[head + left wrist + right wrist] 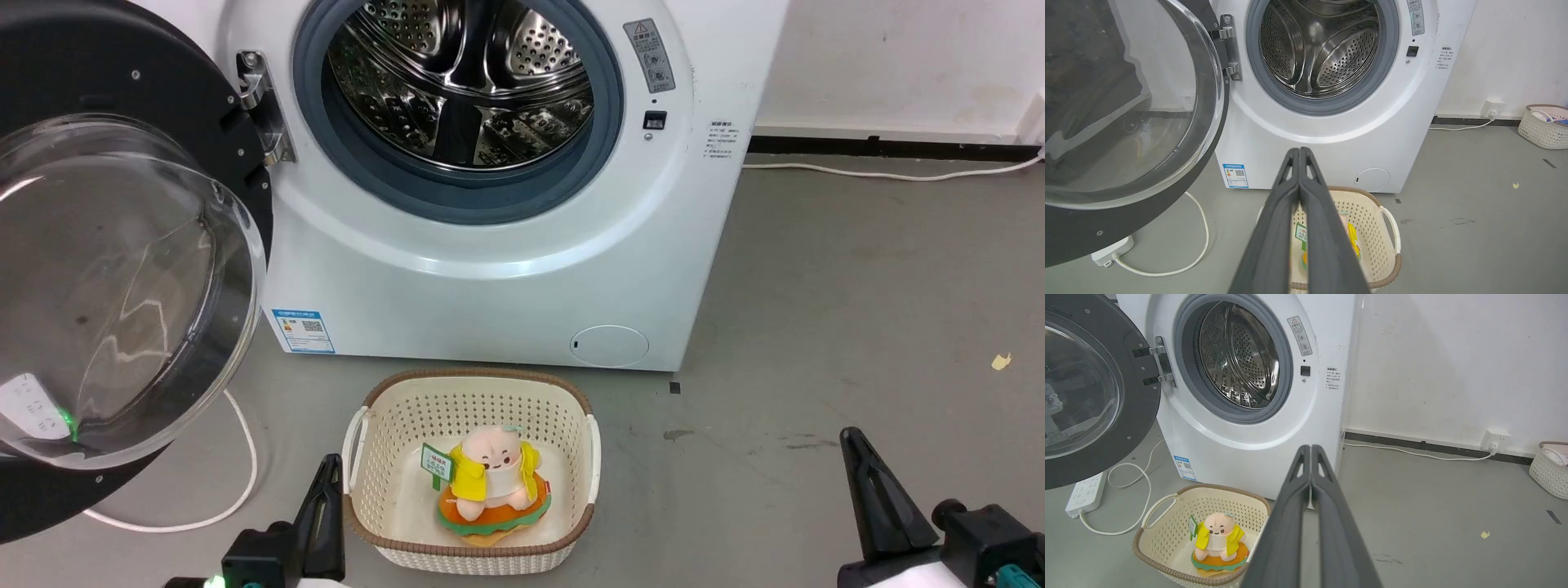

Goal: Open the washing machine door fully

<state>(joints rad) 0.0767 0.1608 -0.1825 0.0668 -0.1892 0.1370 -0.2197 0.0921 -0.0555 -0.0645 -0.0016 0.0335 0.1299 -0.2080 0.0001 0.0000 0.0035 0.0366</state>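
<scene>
The washing machine door (122, 269), a round black ring with a bulging clear glass bowl, stands swung out to the left on its hinge (265, 106), baring the steel drum (465, 73). The door (1126, 122) also takes up the left of the left wrist view, and the door (1090, 392) hangs at the left of the right wrist view. My left gripper (329, 465) is low at the bottom left, shut and holding nothing, apart from the door; its fingers (1290, 196) press together. My right gripper (853, 437) is at the bottom right, shut and empty, fingers (1327, 490) touching.
A cream basket (367, 506) with a plush toy (490, 482) sits on the grey floor before the white machine (506, 278). A white cable (245, 465) and power strip (1086, 494) lie under the door. Another basket (1543, 126) stands by the far right wall.
</scene>
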